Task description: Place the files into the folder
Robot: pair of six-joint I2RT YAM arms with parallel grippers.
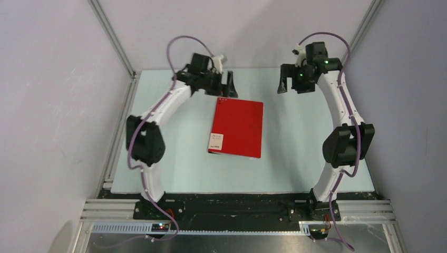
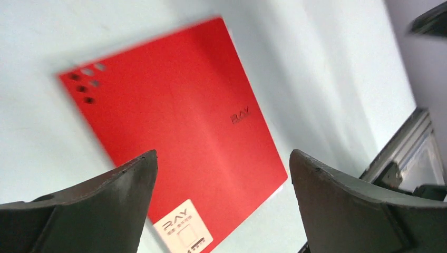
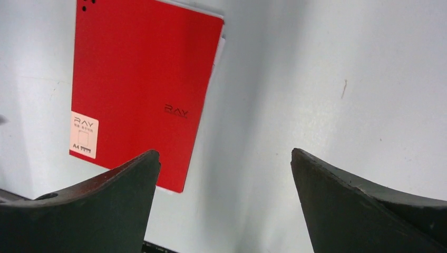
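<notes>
The red folder point(image 1: 237, 126) lies closed and flat on the middle of the table, with its white label point(image 1: 216, 141) at the near left corner. It also shows in the left wrist view point(image 2: 174, 121) and the right wrist view point(image 3: 137, 79). Of the files, only a thin white paper edge point(image 3: 220, 45) shows along the folder's long side; the rest is hidden. My left gripper point(image 1: 227, 87) is open and empty above the folder's far left corner point(image 2: 222, 155). My right gripper point(image 1: 284, 84) is open and empty above bare table, right of the folder point(image 3: 224, 153).
The pale table mat point(image 1: 305, 158) ends at a black rail point(image 1: 237, 208) by the arm bases. Aluminium frame posts point(image 1: 113, 42) and grey walls close in the left, right and back sides.
</notes>
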